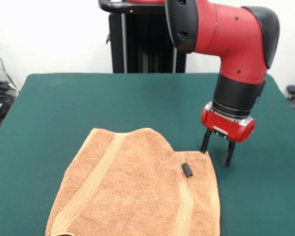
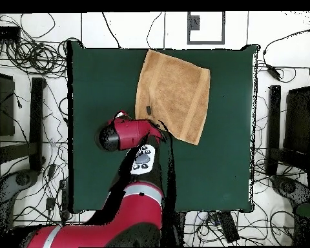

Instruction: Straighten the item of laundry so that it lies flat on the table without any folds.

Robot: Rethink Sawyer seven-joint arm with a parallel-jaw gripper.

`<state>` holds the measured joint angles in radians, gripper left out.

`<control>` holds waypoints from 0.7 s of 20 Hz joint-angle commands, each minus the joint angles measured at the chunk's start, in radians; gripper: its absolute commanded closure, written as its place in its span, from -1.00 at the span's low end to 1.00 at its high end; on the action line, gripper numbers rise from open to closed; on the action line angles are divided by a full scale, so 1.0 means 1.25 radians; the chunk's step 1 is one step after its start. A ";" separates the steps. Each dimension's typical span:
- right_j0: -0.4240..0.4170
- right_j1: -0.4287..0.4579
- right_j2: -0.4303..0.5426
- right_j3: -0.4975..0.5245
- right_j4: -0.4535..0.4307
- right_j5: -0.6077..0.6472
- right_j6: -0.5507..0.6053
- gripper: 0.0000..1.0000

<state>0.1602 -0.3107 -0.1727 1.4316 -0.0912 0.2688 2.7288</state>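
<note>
Gripper (image 1: 217,151) open at towel's (image 1: 137,191) corner.

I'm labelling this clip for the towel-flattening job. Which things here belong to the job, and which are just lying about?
Belongs to the job:
- towel, corner folded over near the gripper
- table
- gripper, open, at the towel's edge

Just lying about:
- small black piece on the towel
- cables on the floor

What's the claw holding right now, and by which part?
Nothing. The claw is open, fingertips down at the towel corner's edge, with nothing between them.
</note>
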 commanded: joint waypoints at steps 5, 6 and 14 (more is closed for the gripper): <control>0.042 0.061 0.070 0.179 0.071 -0.026 0.143 -1.00; 0.037 0.058 0.076 0.188 0.077 -0.029 0.143 -1.00; 0.070 0.058 0.016 0.170 0.088 -0.056 0.131 -1.00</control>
<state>0.1924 -0.3131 -0.1940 1.5041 -0.0222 0.2104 2.7290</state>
